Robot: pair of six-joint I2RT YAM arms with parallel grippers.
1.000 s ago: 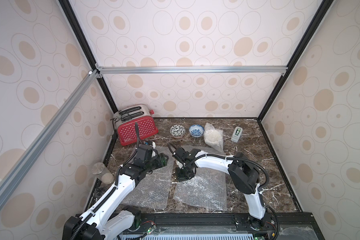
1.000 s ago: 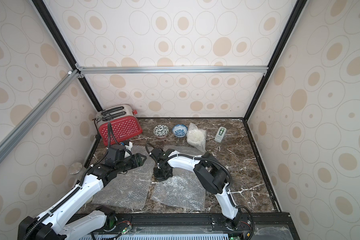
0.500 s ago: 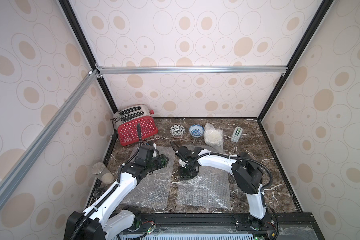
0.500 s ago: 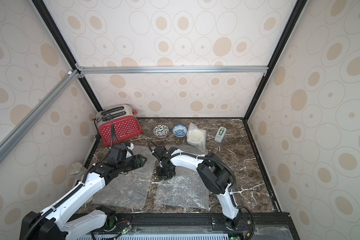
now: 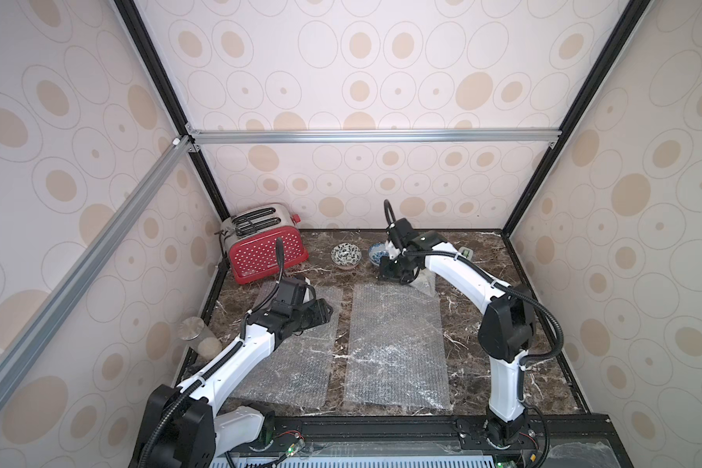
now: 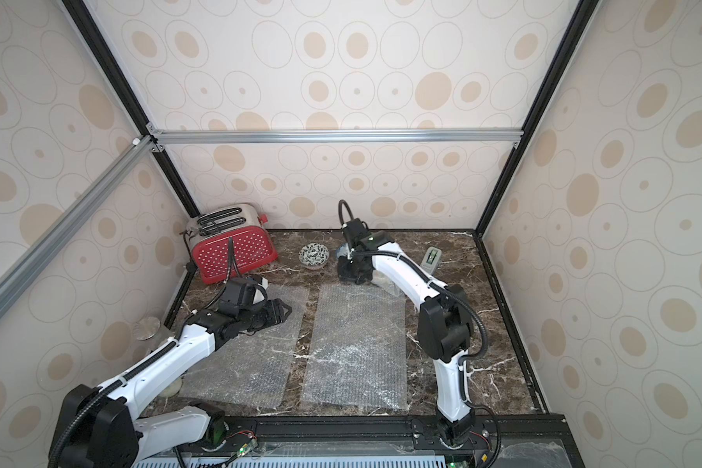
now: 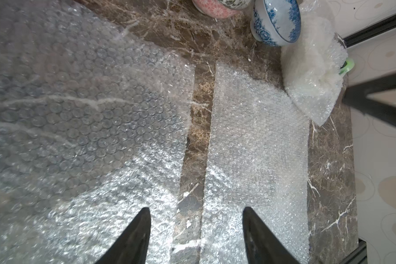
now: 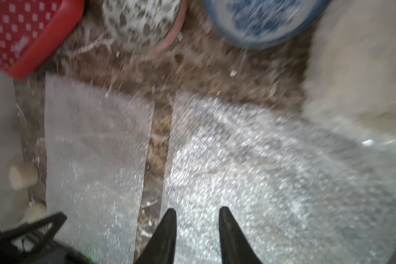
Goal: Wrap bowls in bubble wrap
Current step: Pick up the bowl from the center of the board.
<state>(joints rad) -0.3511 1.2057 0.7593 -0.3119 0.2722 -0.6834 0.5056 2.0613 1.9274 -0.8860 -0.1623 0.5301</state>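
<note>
Two flat sheets of bubble wrap lie side by side, the left sheet and the right sheet. At the back stand the leaf-pattern bowl and the blue-pattern bowl, which my right arm partly hides. My right gripper points down at the right sheet's far edge, just in front of the blue bowl. In the blurred right wrist view it is open over the sheet with nothing between its fingers. My left gripper hovers open over the left sheet's far end, and it is empty in the left wrist view.
A bubble-wrap bundle with something whitish inside lies beside the blue bowl. A red toaster stands at the back left. A lidded jar is by the left wall and a small remote sits at the back right.
My right gripper has opened and moved from the right sheet's near-left part back toward the bowls. That sheet now lies flat and has shifted slightly to the right. The left arm has hardly moved.
</note>
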